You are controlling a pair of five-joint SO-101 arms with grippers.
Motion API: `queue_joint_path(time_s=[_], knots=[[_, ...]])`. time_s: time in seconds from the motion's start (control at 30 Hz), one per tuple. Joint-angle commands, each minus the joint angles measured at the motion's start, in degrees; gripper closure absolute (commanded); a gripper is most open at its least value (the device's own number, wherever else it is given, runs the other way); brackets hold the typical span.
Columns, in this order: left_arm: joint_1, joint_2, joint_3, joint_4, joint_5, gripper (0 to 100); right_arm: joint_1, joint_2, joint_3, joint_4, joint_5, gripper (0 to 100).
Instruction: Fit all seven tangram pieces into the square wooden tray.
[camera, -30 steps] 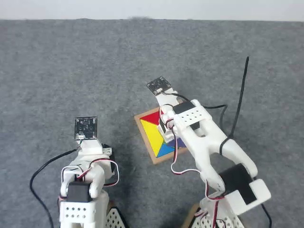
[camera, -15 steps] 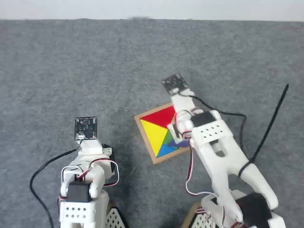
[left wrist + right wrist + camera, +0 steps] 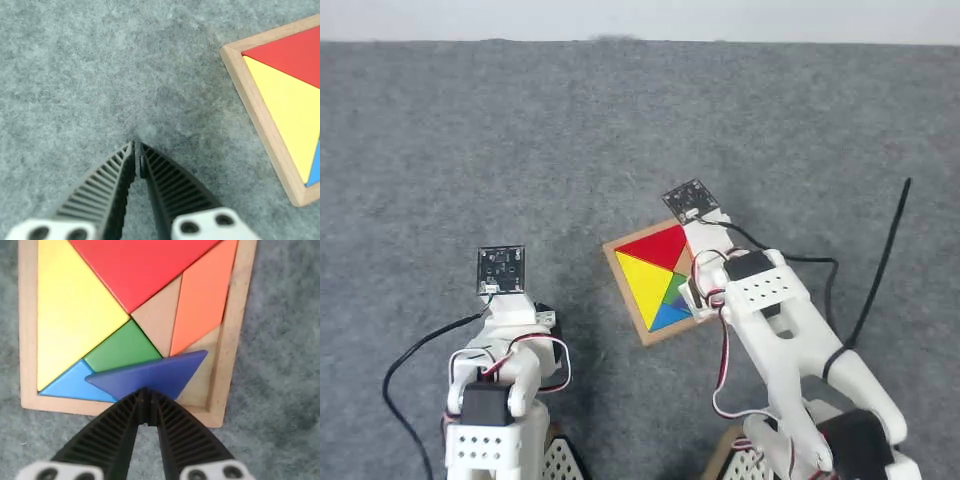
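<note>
The square wooden tray (image 3: 623, 290) lies on the grey carpet in front of the right arm (image 3: 770, 300). In the right wrist view it holds a red triangle (image 3: 135, 265), a yellow triangle (image 3: 70, 315), a green piece (image 3: 122, 347), a light blue triangle (image 3: 70, 385) and an orange parallelogram (image 3: 202, 300). My right gripper (image 3: 145, 392) is shut on a dark blue triangle (image 3: 150, 375), held tilted over the tray's near right corner. A plain wood-coloured triangle lies between the red and orange pieces. My left gripper (image 3: 136, 146) is shut and empty, over carpet left of the tray's rim (image 3: 247, 95).
Grey carpet (image 3: 470, 130) covers the whole table, with open room to the left and far side of the tray. The left arm (image 3: 505, 340) stays at the near left. A black cable (image 3: 880, 250) loops up beside the right arm.
The right arm swung to the right over the tray, then drew back a little toward the near side, carrying the dark blue triangle. The left arm has not moved.
</note>
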Motion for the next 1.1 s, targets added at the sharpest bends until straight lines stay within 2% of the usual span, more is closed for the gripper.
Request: queue_joint_path(time_s=[0.0, 0.17, 0.4, 0.63, 0.83, 0.93, 1.07], knots=[[-0.4, -1.1, -0.7, 0.1, -0.6, 99, 2.9, 2.2, -2.4, 0.1, 2.1, 99.1], [-0.4, -1.1, -0.7, 0.1, -0.6, 99, 6.3, 6.8, -5.8, 0.1, 3.9, 99.1], [-0.4, -1.1, -0.7, 0.1, -0.6, 99, 7.2, 10.5, -9.8, 0.0, 4.0, 99.1], [-0.4, -1.1, -0.7, 0.1, -0.6, 99, 6.6, 2.1, -8.9, 0.0, 3.1, 99.1], [-0.4, -1.1, -0.7, 0.1, -0.6, 99, -0.7, -10.4, -2.7, -3.5, -1.8, 99.1], [-0.4, -1.1, -0.7, 0.1, -0.6, 99, -3.2, -8.6, -1.9, -3.4, -1.9, 99.1], [-0.4, -1.1, -0.7, 0.1, -0.6, 99, -1.1, -2.7, -2.0, -3.0, -1.8, 99.1]])
